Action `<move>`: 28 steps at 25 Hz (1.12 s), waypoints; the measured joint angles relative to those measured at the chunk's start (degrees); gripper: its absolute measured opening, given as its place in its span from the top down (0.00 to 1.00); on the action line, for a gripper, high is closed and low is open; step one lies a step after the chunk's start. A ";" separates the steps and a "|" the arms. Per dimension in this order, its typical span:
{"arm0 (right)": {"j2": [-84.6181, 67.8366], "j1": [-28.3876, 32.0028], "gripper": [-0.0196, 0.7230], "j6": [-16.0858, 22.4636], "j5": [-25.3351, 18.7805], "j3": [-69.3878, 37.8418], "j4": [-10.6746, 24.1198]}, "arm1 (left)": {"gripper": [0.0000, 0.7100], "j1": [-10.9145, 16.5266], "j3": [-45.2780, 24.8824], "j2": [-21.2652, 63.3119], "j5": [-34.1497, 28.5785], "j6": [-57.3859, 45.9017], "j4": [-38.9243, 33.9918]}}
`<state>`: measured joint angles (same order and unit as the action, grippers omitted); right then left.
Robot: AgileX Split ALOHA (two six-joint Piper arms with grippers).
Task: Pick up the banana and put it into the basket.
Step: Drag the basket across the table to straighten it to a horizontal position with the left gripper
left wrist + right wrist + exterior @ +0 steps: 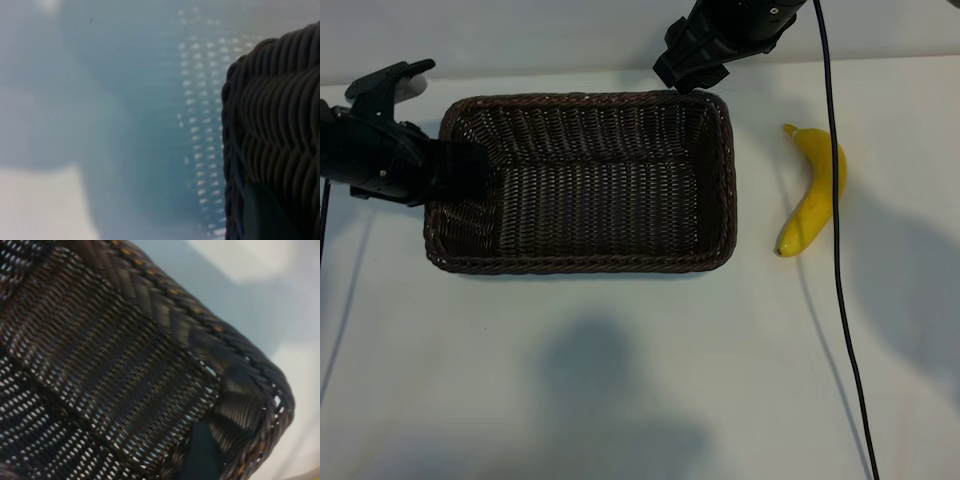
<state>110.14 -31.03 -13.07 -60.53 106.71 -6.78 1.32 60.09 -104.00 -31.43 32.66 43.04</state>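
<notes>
1. The basket (582, 182), dark brown woven wicker with a braided rim, sits left of centre in the upper half of the exterior view, on the white table (650, 380). Nothing lies inside it.
2. The banana (812, 190) lies on the table to the right of the basket, well clear of its right rim. It is bright yellow and curved; its stem points to the upper left and its blunt end to the lower left.
3. The left gripper (460, 172) is at the left edge of the exterior view, its black body lying over the basket's left rim. The fingertips are hidden against the dark weave. The jaws stand only partly apart, and I cannot tell whether they pinch the rim.
4. In the left wrist view the basket's rim (272, 140) fills the right side very close up, with the pale table beside it.
5. The right gripper (695, 80) is at the top centre of the exterior view, over the basket's far right corner. Its jaws are spread wide and hold nothing.
6. The right wrist view shows the basket's inner wall and braided corner (150, 365) close up.
7. A black cable (835, 240) runs from the top of the exterior view to its bottom, crossing over the banana's right edge.
</notes>
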 joint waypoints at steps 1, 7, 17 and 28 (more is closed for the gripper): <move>0.00 0.00 0.18 0.00 0.00 0.00 0.00 | 0.76 0.00 0.62 -0.71 -0.43 0.14 0.06; 0.00 0.00 0.18 0.04 0.05 0.00 0.25 | 0.76 0.00 2.64 -3.83 -1.69 0.20 0.32; 0.00 0.00 0.18 0.04 0.20 0.00 0.31 | 0.76 0.00 3.78 -6.11 -3.67 0.31 0.32; 0.00 0.00 0.18 0.24 0.20 0.00 0.31 | 0.76 0.00 3.78 -7.04 -3.79 0.26 0.50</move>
<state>110.14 -31.03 -12.83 -60.32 106.71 -6.47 1.32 63.86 -111.04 -35.22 32.93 43.54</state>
